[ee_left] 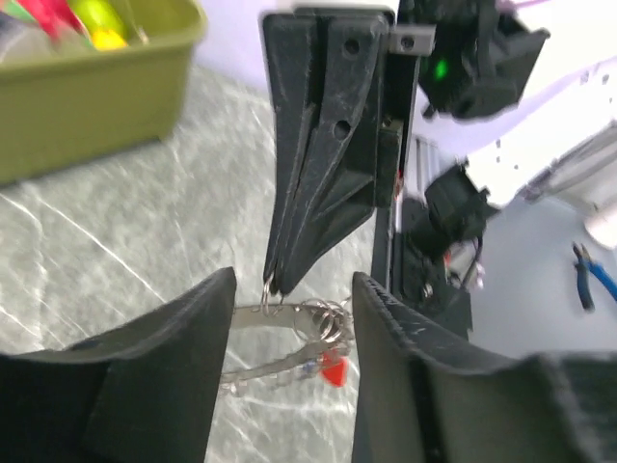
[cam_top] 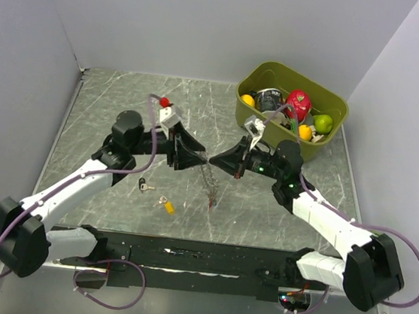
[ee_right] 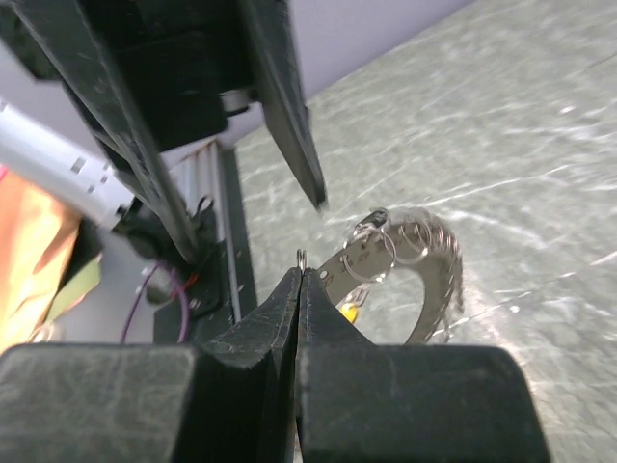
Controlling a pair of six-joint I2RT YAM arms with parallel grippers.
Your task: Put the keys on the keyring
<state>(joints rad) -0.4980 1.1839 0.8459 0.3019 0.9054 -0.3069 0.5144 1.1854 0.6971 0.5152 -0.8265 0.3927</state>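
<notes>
The keyring (cam_top: pixel 210 181) hangs above the table's middle, a curved metal band with small split rings, grey keys and a red cap (ee_left: pixel 333 369). My right gripper (cam_top: pixel 216 161) is shut on one small ring at its top, which pokes out of the tips (ee_right: pixel 302 258). The left gripper (cam_top: pixel 198 158) faces it tip to tip and is open. Its fingers (ee_left: pixel 174 367) stand either side of the keyring (ee_left: pixel 289 318) without touching it. On the table to the left lie two loose keys, one black-capped (cam_top: pixel 144 186) and one yellow-capped (cam_top: pixel 167 206).
An olive-green bin (cam_top: pixel 334 109) of toy fruit and other items stands at the back right, just behind the right arm. A dark rail (cam_top: pixel 198 258) runs along the near edge between the arm bases. White walls close in the table.
</notes>
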